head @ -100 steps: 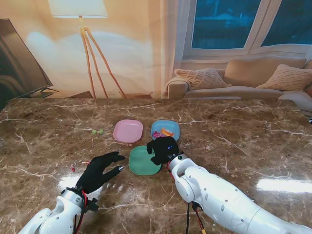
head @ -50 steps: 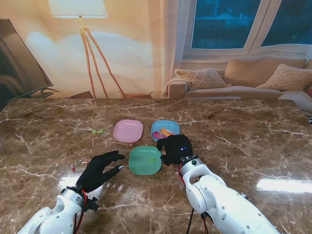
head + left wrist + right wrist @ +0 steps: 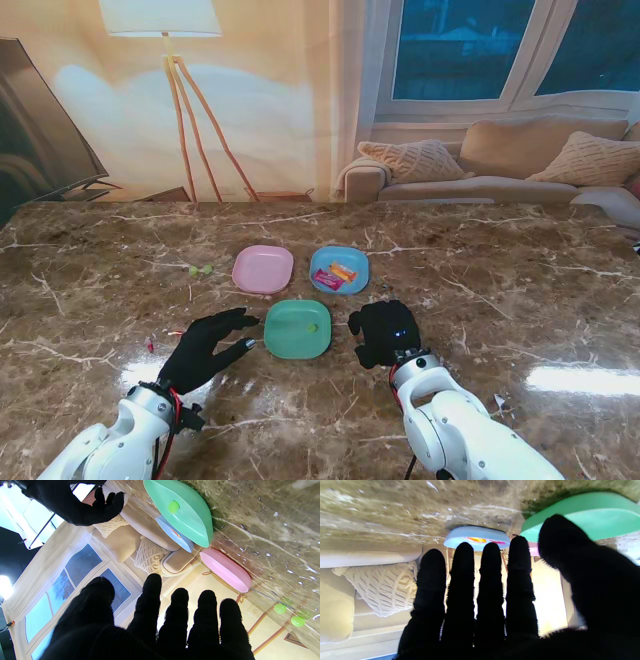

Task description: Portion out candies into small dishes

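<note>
Now the right hand [image 3: 387, 333] lies just right of the green dish [image 3: 298, 329], nearer to me than the blue dish [image 3: 339, 269], its palm facing the marble surface [image 3: 500, 280]; one second ago it hovered over the far right rim of the green dish, and half a second ago it stood at that dish's right edge, so it has drawn back rightward and toward me. The right wrist view shows its fingers [image 3: 460, 585] extended side by side and its thumb [image 3: 582, 575] apart, with nothing held. A small green candy [image 3: 312, 325] lies in the green dish, on its right half; it was hidden under the hand a second ago and is plain in the left wrist view [image 3: 173, 506]. The blue dish holds wrapped candies [image 3: 337, 274], orange and pink, now fully uncovered. The pink dish [image 3: 263, 269], left of the blue one, shows nothing inside. The left hand [image 3: 205, 348] rests left of the green dish with fingers spread and nothing held, unchanged across the three frames; its fingertips [image 3: 180, 600] point toward the dishes. Two loose green candies [image 3: 200, 269] lie on the surface left of the pink dish, and a small red scrap [image 3: 150, 344] lies farther left, near the left hand.
</note>
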